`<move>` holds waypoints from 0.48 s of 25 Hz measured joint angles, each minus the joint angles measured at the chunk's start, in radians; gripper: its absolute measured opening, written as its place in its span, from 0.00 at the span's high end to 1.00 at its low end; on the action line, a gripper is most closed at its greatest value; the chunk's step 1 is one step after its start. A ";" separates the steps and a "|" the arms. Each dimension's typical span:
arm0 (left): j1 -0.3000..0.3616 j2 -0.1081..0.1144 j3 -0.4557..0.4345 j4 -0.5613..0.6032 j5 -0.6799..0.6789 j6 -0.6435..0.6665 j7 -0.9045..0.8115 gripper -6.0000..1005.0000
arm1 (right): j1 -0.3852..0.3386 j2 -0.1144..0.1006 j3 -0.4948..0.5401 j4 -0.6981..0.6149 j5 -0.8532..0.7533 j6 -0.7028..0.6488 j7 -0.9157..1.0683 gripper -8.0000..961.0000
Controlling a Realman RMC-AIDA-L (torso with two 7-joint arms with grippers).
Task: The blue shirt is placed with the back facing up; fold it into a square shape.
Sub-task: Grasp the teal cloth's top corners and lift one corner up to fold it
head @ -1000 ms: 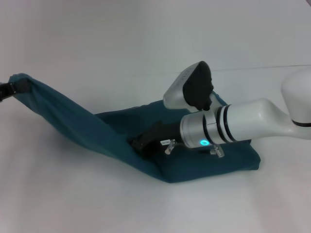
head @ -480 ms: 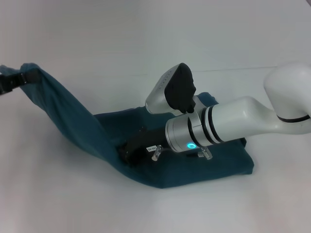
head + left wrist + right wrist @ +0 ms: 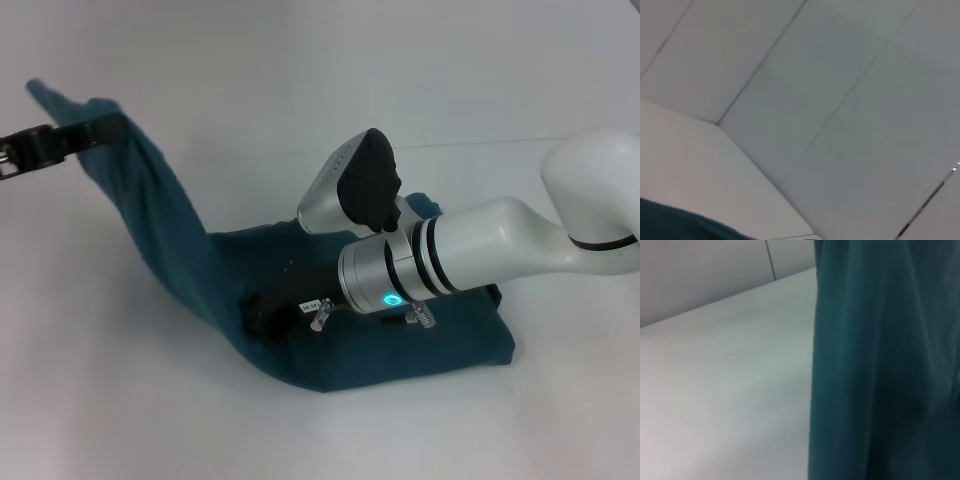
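1. You had one blue shirt (image 3: 400,345) on the white bench (image 3: 150,420), and only its plain side showed.
2. Most of the shirt lay as a folded bundle on the bench, in the middle of the head view, a little toward your right.
3. One long part of the cloth rose from that bundle up and toward your left, stretched in the air like a slanted band.
4. Your left claw (image 3: 100,132) was high at the left edge of the head view, pinching the upper end of this raised part; a small corner of cloth stuck out behind it.
5. Your right claw (image 3: 262,312) was low, lying on the bundle where the raised band starts. I cannot tell whether its fingers were spread or pressed together.
6. In the left wrist view you saw only a small piece of the blue cloth at one corner.
7. In the right wrist view the cloth hung close and filled about half of the picture.
8. You had two arms in view, one shirt, one bench.
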 joint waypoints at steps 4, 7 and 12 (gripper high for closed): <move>-0.021 -0.010 0.021 -0.007 -0.026 -0.002 -0.001 0.89 | -0.001 0.000 -0.007 0.000 0.017 -0.005 0.001 0.99; -0.032 -0.022 0.053 -0.027 -0.065 -0.002 0.003 0.88 | -0.002 0.000 -0.011 0.000 0.021 -0.008 0.001 0.99; -0.035 -0.059 0.111 -0.051 -0.134 -0.018 0.023 0.88 | -0.020 0.000 -0.011 0.000 0.043 -0.023 -0.008 0.98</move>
